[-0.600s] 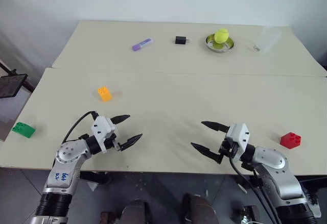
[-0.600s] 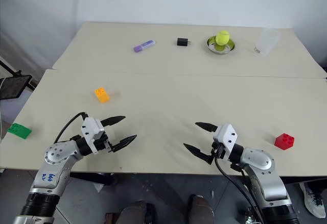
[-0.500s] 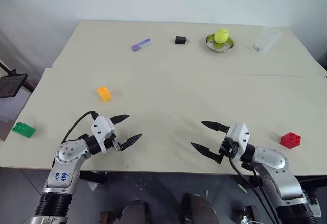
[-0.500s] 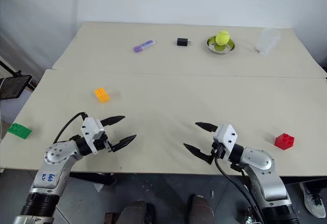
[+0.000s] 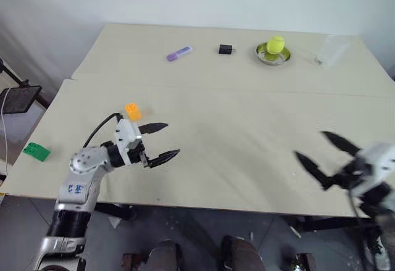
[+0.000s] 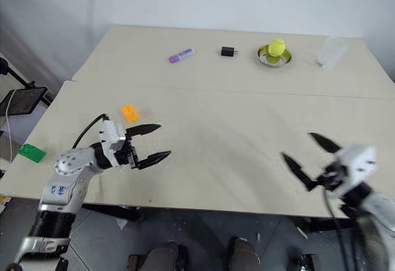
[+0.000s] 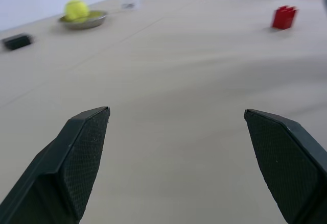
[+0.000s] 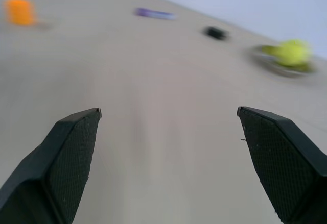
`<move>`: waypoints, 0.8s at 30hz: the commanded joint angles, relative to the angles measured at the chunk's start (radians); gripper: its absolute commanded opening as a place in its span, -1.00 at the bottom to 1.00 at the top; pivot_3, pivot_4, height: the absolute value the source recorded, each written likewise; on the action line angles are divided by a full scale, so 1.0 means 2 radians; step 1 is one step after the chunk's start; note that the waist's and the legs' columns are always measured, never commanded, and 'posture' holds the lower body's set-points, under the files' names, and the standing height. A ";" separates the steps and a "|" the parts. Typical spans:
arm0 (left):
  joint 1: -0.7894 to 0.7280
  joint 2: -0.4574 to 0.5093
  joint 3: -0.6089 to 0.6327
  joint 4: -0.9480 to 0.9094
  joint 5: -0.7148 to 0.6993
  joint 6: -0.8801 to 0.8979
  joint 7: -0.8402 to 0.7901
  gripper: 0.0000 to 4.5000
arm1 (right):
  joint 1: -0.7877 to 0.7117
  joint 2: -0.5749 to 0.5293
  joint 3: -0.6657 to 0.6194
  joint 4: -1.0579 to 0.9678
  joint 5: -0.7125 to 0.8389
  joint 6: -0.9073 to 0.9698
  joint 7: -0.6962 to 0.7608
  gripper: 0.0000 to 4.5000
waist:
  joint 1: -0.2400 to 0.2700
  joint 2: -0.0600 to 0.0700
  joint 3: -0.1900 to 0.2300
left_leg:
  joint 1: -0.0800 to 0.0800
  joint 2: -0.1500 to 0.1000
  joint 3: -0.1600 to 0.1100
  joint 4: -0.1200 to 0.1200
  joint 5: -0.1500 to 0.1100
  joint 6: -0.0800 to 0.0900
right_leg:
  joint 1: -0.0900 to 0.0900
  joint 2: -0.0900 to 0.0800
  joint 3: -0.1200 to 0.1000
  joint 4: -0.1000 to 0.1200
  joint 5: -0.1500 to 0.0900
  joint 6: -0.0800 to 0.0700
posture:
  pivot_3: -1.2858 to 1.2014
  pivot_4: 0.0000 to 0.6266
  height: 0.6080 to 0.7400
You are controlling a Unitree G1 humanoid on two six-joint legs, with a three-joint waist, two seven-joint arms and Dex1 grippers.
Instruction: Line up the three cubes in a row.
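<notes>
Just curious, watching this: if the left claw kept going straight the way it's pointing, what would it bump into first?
Probably nothing soon: the left gripper, open and empty, points across bare table. The red cube sits far ahead, off to one side.

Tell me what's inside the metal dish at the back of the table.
A yellow-green tennis ball sits in the metal dish. The ball covers the dish's floor, so anything under it can't be seen.

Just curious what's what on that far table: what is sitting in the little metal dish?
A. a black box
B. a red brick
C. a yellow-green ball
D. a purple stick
C: a yellow-green ball rests in the metal dish; the purple stick and black box lie apart from it.
</notes>
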 commanded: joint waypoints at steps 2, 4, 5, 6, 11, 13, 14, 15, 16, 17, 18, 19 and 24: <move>-0.027 -0.029 -0.051 0.011 0.015 -0.017 -0.033 0.99 | 0.092 0.034 -0.142 -0.009 0.024 -0.003 -0.020 1.00 | 0.001 0.000 0.000 | 0.000 0.000 0.000 -0.001 0.000 0.000 | 0.000 0.000 0.000 0.000 0.000 0.000 | 0.03 -0.52 1.00; -0.041 -0.045 -0.069 0.027 0.029 -0.029 -0.035 0.99 | 0.122 0.055 -0.177 0.010 0.026 -0.006 -0.034 1.00 | -0.001 0.000 0.000 | 0.000 0.000 0.000 -0.001 0.000 0.000 | 0.000 0.000 0.000 -0.001 0.000 0.000 | 0.03 -0.52 1.00; -0.048 -0.057 -0.076 0.035 0.031 -0.030 -0.034 0.99 | 0.133 0.067 -0.188 0.026 0.027 -0.004 -0.044 1.00 | -0.002 0.000 0.000 | 0.000 0.000 0.000 -0.001 0.000 0.000 | 0.000 0.000 0.000 -0.001 0.000 0.000 | 0.03 -0.52 1.00; -0.054 -0.067 -0.081 0.041 0.033 -0.028 -0.033 0.99 | 0.138 0.078 -0.192 0.042 0.024 -0.002 -0.055 1.00 | -0.003 0.000 0.000 | 0.000 0.000 0.001 -0.001 0.000 0.000 | 0.000 0.000 0.000 -0.001 0.000 0.000 | 0.03 -0.52 1.00; -0.060 -0.080 -0.089 0.051 0.035 -0.030 -0.044 0.99 | 0.131 0.063 -0.152 0.032 0.020 0.039 -0.079 1.00 | -0.017 0.002 -0.001 | 0.001 0.000 0.001 -0.001 0.000 0.000 | 0.000 0.000 0.003 -0.002 0.000 0.000 | 0.03 -0.52 1.00; -0.059 -0.080 -0.087 0.050 0.031 -0.026 -0.050 0.99 | 0.108 0.043 -0.138 0.015 0.032 0.072 -0.100 1.00 | -0.021 0.002 -0.001 | 0.002 0.000 0.000 -0.002 0.000 0.000 | -0.001 0.000 0.004 -0.001 0.000 0.000 | 0.03 -0.52 1.00; -0.058 -0.079 -0.085 0.049 0.028 -0.023 -0.052 0.99 | 0.094 0.032 -0.134 0.008 0.045 0.098 -0.117 1.00 | -0.021 0.002 -0.002 | 0.002 0.000 0.000 -0.001 0.000 0.001 | -0.001 0.000 0.004 -0.001 0.000 0.000 | 0.03 -0.52 1.00; -0.056 -0.078 -0.084 0.047 0.026 -0.021 -0.055 0.99 | 0.081 0.018 -0.128 0.000 0.055 0.128 -0.135 1.00 | -0.021 0.003 -0.002 | 0.002 0.000 0.000 -0.001 0.000 0.001 | -0.001 0.000 0.004 -0.001 0.000 0.000 | 0.03 -0.52 1.00; -0.055 -0.077 -0.083 0.045 0.025 -0.019 -0.055 0.99 | 0.065 0.002 -0.119 -0.006 0.065 0.164 -0.154 1.00 | -0.019 0.003 -0.002 | 0.002 0.000 -0.001 -0.001 0.000 0.001 | -0.001 0.000 0.004 0.000 0.000 0.000 | 0.03 -0.52 1.00; -0.054 -0.076 -0.082 0.043 0.025 -0.018 -0.056 0.99 | 0.053 -0.019 -0.105 -0.013 0.066 0.215 -0.181 1.00 | -0.016 0.003 -0.002 | 0.002 0.000 -0.001 -0.001 0.000 0.001 | -0.001 0.000 0.004 0.000 0.000 0.000 | 0.03 -0.52 1.00; -0.053 -0.076 -0.081 0.041 0.025 -0.017 -0.055 0.99 | 0.032 -0.034 -0.091 -0.016 0.057 0.250 -0.212 1.00 | -0.015 0.003 -0.002 | 0.001 0.000 -0.001 -0.001 0.000 0.001 | -0.001 0.000 0.004 0.000 0.000 0.000 | 0.03 -0.52 1.00; -0.051 -0.076 -0.081 0.039 0.028 -0.018 -0.052 0.99 | 0.005 -0.038 -0.083 -0.015 0.055 0.278 -0.248 1.00 | -0.014 0.003 -0.002 | 0.001 0.000 -0.001 0.000 0.000 0.001 | -0.001 0.000 0.004 0.000 0.000 0.000 | 0.03 -0.52 1.00; -0.046 -0.075 -0.076 0.036 0.033 -0.021 -0.043 0.99 | -0.091 -0.030 -0.057 0.008 0.047 0.365 -0.341 1.00 | -0.002 0.003 -0.002 | 0.000 0.000 -0.002 0.001 0.000 0.001 | -0.001 0.000 0.003 0.000 0.000 0.000 | 0.03 -0.52 1.00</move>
